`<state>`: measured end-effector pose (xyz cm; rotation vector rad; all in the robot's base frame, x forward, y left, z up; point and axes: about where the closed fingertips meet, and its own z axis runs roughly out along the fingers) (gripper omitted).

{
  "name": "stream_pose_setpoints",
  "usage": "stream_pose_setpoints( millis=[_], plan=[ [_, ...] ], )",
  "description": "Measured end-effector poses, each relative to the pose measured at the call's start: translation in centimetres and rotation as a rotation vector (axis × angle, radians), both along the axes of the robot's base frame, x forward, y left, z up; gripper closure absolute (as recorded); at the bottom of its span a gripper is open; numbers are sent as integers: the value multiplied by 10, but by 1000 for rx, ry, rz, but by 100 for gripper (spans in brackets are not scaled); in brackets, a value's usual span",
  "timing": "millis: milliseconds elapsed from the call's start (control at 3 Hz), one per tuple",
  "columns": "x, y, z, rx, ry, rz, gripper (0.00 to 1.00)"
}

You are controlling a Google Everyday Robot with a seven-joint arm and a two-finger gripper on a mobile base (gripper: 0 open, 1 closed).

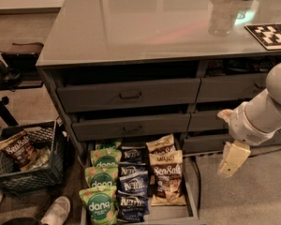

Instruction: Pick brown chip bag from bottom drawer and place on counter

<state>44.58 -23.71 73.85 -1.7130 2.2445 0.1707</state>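
Since the brown chip bag point(167, 184) looks light, soft and slippery, its crimped top edge is probably the best hold. It lies in the right row of the bottom drawer point(193, 201), against the Kettle bags point(132, 186). The gripper point(233, 159) hangs to its right, outside the drawer; it is open. The counter point(145, 27) lies beyond.

Pincer point(233, 159) right of open bottom drawer point(192, 203), brown chip bag point(167, 183) inside (right row), counter point(145, 22) above
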Motion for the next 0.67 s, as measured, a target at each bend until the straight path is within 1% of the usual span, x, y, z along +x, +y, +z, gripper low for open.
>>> stream_pose_setpoints(
  millis=[333, 667],
  plan=[
    [4, 9, -46, 46, 28, -14, 0],
    [19, 22, -121, 121, 39, -29, 0]
  ],
)
